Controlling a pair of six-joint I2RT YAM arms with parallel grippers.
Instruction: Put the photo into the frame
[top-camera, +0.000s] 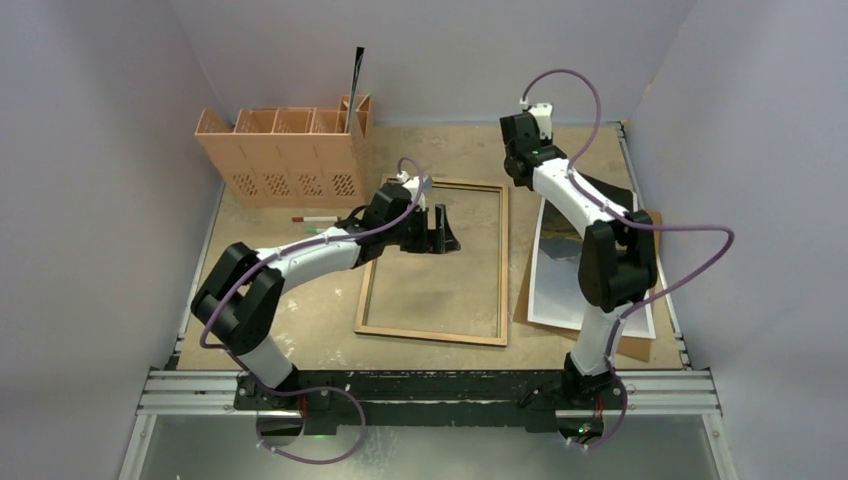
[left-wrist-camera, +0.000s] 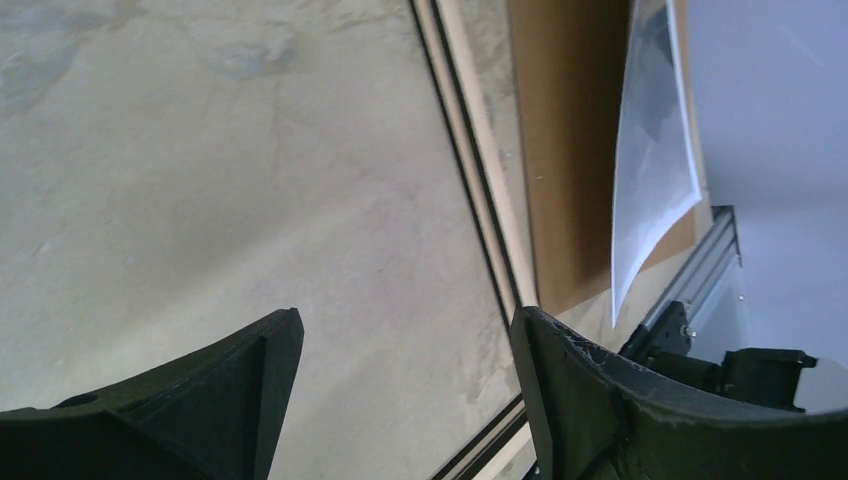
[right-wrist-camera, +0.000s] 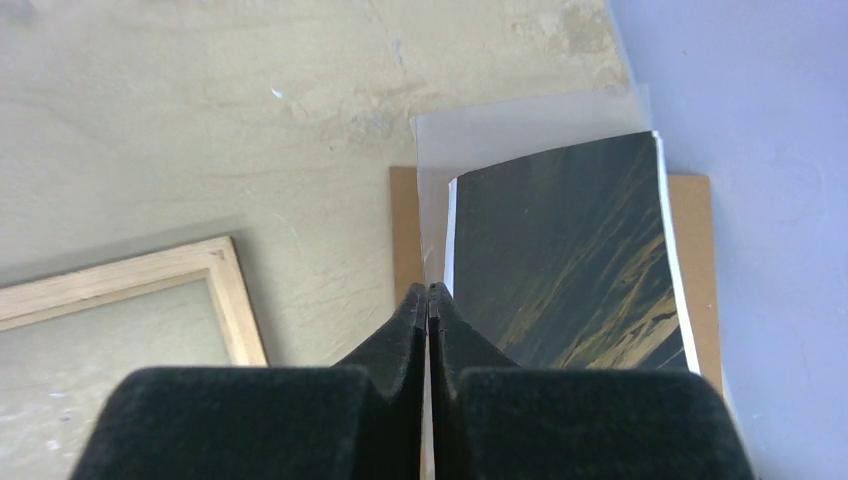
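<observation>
Photo (right-wrist-camera: 560, 270): at the desk's right side, over the board (right-wrist-camera: 690, 260), its left edge raised and the sheet bowed. I judged it was lifted to free it from the board for the carry.
Right gripper (right-wrist-camera: 430, 300): jaws pressed together on the photo's left edge, pinching the paper.
Frame (top-camera: 502, 260): flat at mid-desk, wood side up, pane in place, laid so to take the photo from above.
Left gripper (left-wrist-camera: 408, 318): jaws spread and gripping nothing, low over the far half of the pane, probably on its way to help hold the photo.
Edges: the frame's right rail lay just beside the board. The photo would have to clear that rail and settle inside all four.
Room: two markers on the desk (top-camera: 320, 310) left of the frame; rack (top-camera: 285, 155) close by the frame's far left corner; wall close on the right, so leftward looked the open way.
</observation>
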